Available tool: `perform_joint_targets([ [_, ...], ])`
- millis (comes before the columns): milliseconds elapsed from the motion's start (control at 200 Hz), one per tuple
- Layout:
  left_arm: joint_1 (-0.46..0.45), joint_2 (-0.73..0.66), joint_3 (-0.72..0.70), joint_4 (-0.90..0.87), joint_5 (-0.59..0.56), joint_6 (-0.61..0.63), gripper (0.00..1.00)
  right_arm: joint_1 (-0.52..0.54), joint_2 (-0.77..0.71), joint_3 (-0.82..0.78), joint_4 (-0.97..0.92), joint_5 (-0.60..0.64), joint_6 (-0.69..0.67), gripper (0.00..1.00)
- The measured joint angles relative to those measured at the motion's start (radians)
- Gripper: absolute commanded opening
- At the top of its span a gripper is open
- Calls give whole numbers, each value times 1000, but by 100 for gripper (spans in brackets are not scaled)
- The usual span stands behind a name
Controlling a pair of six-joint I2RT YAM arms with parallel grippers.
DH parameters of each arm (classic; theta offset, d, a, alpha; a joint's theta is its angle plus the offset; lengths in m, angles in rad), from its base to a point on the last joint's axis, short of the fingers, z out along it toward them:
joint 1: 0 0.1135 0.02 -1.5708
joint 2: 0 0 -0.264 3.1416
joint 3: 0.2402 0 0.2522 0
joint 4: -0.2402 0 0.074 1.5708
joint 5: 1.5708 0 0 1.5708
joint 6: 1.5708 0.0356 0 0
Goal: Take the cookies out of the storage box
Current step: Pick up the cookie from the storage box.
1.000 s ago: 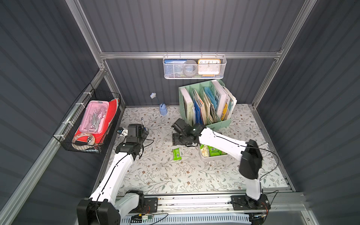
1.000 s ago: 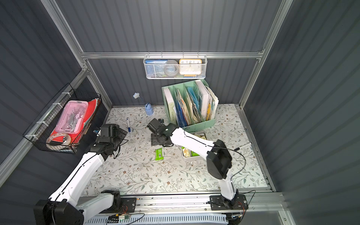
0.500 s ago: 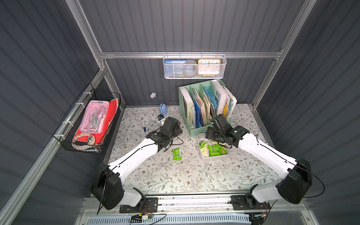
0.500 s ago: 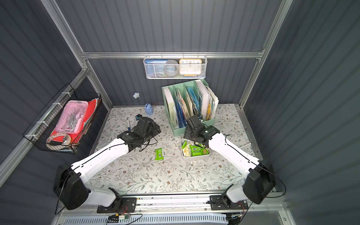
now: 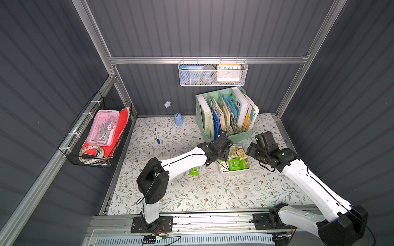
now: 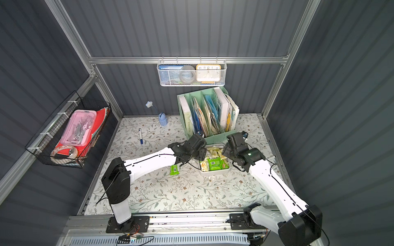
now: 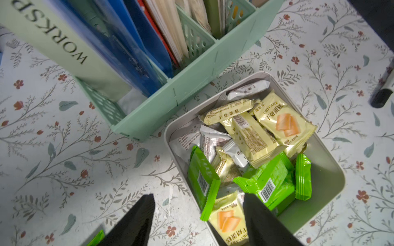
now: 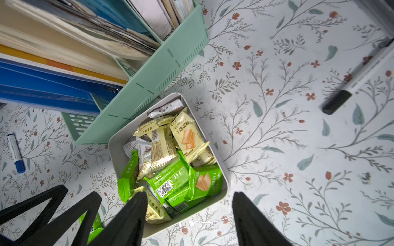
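**Floral counter (image 5: 213, 191), both pairs of fingers spread at the box (image 5: 234, 172)**

Dark ribbed walls enclose the counter. The box is set just in front of the mint organiser (image 7: 191, 85), and the cookies (image 7: 251, 138) are piled inside it.

The left fingers (image 5: 224, 153) are held wide apart. In the left wrist view one finger (image 7: 136, 219) is seen over bare counter. The other (image 7: 260, 219) is seen over the near corner of the box, its tip overlapping a green packet with a barcode. Nothing is clamped, and whether that packet is touched cannot be told.

The right fingers (image 5: 251, 151) are likewise held wide apart with nothing gripped. In the right wrist view one finger (image 8: 132, 215) lies over the packets and the other (image 8: 249, 219) over the counter outside the rim.

One box, one organiser and two markers are counted: a blue-capped marker (image 5: 157, 136) and a black-capped marker (image 8: 360, 78). Three packet colours are seen in the box: green, pale yellow and silver-white. The packets overlap too much for an exact count. One loose packet (image 6: 174, 169), also green, lies on the counter beside the box, partly covered by the left arm in both top views.

The black-capped marker is cut off by the frame edge. In both top views the fingertips are hard to make out.
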Motion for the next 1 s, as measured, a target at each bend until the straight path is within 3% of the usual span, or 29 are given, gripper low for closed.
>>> perform_joint_targets([
  [405, -9, 249, 237, -148, -46, 100, 63, -34, -44, -1, -45, -3, -4, 68],
  [1000, -9, 288, 274, -208, -63, 66, 19, -52, -30, -1, -54, -11, -19, 69],
])
